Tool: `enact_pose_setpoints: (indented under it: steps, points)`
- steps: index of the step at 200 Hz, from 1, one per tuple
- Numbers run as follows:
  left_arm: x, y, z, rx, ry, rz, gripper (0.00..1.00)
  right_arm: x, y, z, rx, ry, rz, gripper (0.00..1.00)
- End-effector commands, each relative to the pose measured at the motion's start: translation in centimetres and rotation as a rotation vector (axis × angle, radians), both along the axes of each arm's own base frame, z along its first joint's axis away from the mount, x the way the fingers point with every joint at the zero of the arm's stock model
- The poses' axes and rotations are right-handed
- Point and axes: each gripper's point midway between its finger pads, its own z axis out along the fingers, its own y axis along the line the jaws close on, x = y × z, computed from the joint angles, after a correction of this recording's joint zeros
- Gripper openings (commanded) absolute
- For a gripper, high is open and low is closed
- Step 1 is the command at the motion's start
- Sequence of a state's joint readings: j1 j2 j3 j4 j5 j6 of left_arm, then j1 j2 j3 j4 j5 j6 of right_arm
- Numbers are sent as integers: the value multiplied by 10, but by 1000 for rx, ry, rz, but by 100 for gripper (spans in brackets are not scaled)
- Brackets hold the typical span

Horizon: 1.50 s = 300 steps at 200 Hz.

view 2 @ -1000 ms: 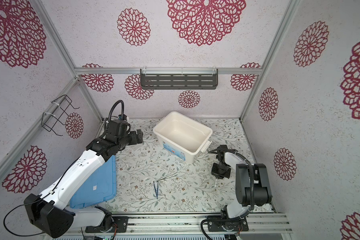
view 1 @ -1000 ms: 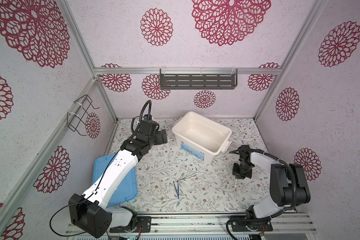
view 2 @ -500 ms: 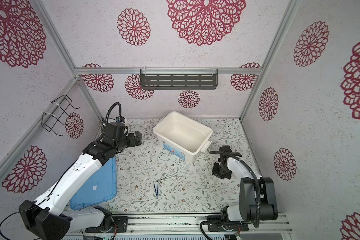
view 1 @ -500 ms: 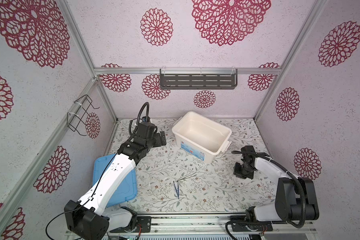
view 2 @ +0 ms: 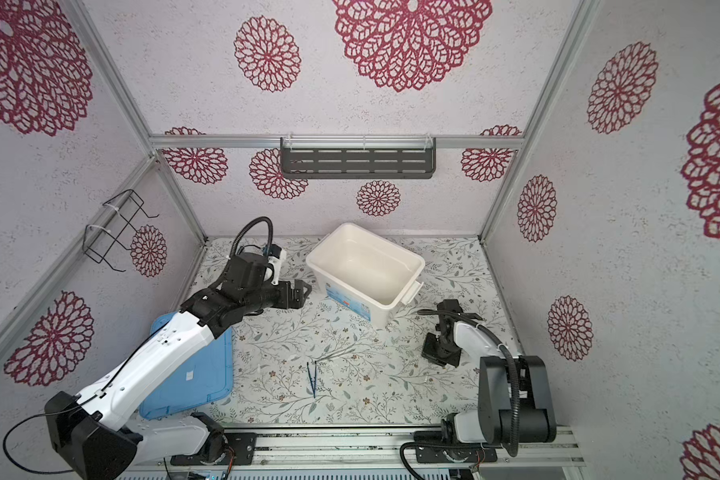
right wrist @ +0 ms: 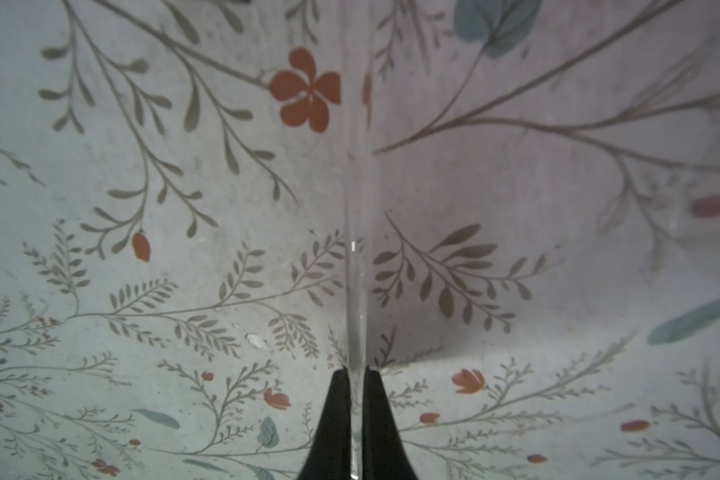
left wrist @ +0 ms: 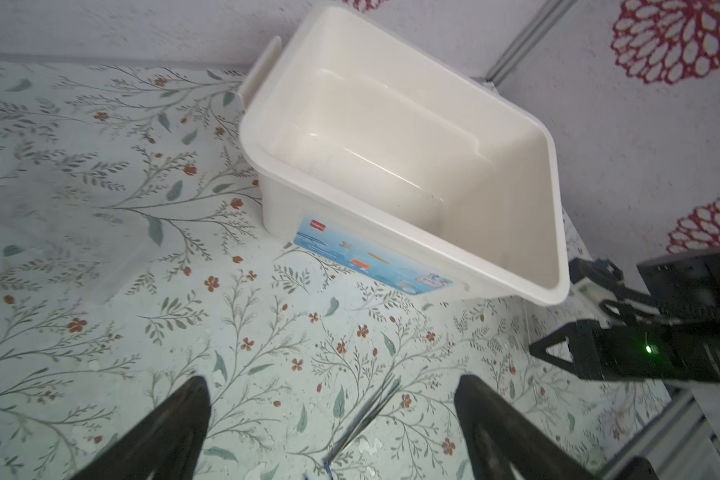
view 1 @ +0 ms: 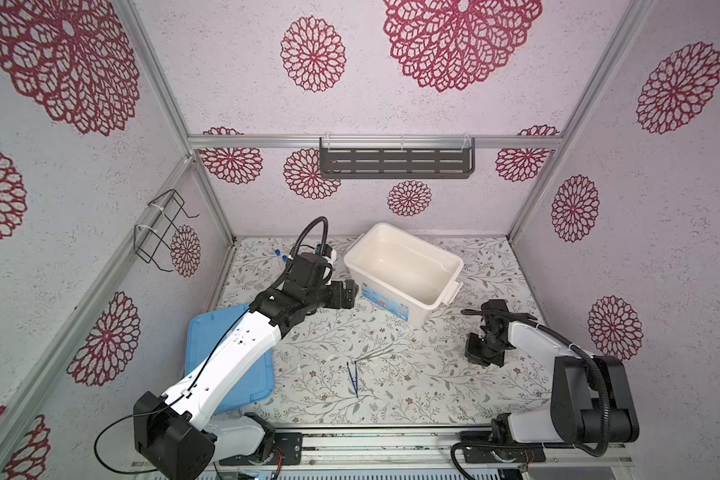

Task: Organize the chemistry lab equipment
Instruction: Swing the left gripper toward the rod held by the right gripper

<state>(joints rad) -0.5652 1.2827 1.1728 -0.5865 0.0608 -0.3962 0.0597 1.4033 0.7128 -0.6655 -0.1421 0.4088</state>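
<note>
White tub [view 1: 385, 297] looks empty, so you've nothing stowed yet. Right pincer [right wrist: 355, 374] is clamped on the thin clear rod [right wrist: 356, 249] at the right side of the surface [view 1: 433, 395], near the tub. Left pincer [view 1: 348, 293] gapes wide, holding nothing, just left of the tub. Dark blue tweezers [view 1: 352, 378] and silvery tool [view 1: 373, 354] lie near front-edge middle. Blue-capped tubes [view 1: 284, 258] sit at back-left corner. All of these await pickup.

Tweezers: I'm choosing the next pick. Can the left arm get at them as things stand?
Probably yes. The left claw is open and empty over the mat; the tweezers lie flat in the open, with only the silvery tool close beside them, nothing between.
</note>
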Motion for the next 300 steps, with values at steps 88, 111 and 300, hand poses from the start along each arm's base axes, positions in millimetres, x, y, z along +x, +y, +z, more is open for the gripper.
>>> enact_pose_setpoints:
  steps: [88,111,300]
  points:
    - [-64,-76,-61,82,-150,-473,97,3,39,15,267,-58,-178,9]
    - [-59,-86,-83,96,-126,-493,97,9,51,21,362,-110,-228,10]
    - [-74,-172,-159,197,-542,-893,91,23,107,68,754,-263,-545,8]
